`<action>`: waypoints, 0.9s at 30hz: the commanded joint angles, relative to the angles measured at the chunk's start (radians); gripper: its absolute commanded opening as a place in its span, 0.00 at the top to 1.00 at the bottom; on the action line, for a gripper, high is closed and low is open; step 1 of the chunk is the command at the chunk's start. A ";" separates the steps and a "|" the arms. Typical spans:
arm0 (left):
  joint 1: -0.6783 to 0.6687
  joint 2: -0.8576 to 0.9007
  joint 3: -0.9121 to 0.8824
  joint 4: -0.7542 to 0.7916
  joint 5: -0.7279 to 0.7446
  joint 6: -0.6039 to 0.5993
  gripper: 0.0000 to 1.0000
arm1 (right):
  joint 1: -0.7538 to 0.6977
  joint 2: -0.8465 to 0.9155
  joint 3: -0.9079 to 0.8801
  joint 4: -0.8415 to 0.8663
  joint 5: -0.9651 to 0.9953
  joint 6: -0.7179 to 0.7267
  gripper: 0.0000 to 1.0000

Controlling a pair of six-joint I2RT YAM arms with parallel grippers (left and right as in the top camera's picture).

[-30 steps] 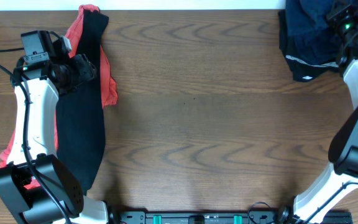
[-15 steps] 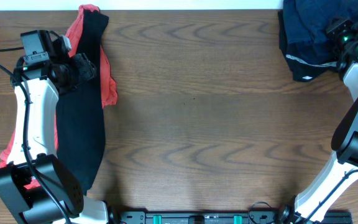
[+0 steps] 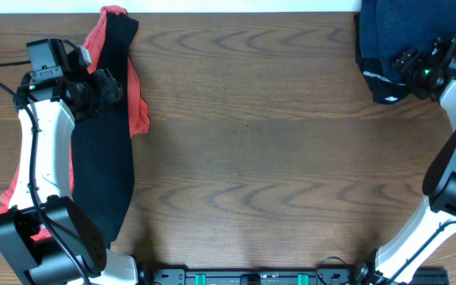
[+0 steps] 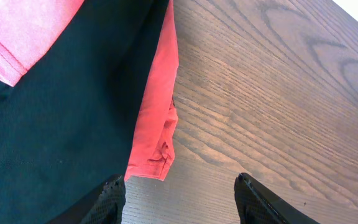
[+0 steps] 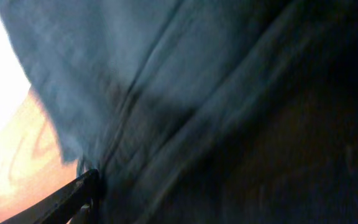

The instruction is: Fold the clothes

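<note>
Jaws of our left gripper [image 4: 180, 202] are hanging apart, empty, above the edge of the coral-red garment [image 4: 160, 112]. Our right gripper [image 3: 404, 67] is sitting at the navy pile [image 3: 394, 32], and its jaws stand open. The bare table [image 3: 252, 158] is lying between them.

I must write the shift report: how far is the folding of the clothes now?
Done: no neat folded stack shows. The black garment lies long over the coral-red garment at the left; the navy pile sits bunched at the right. In hand: the left gripper hovers open; the right gripper is at the navy pile, jaws open. Left: apparently all folding.
</note>
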 commanded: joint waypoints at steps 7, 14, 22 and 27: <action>-0.002 0.010 -0.014 0.001 -0.013 -0.002 0.41 | -0.015 -0.277 0.004 -0.078 -0.040 -0.265 0.12; -0.002 0.010 -0.023 0.004 -0.013 -0.002 0.41 | -0.008 -0.341 0.004 -0.008 0.123 -0.386 0.08; -0.002 0.029 -0.023 0.004 -0.013 0.001 0.41 | -0.008 -0.183 0.004 0.355 0.253 -0.385 0.04; -0.002 0.051 -0.023 0.004 -0.012 0.013 0.41 | -0.006 -0.016 0.004 0.684 0.269 -0.295 0.01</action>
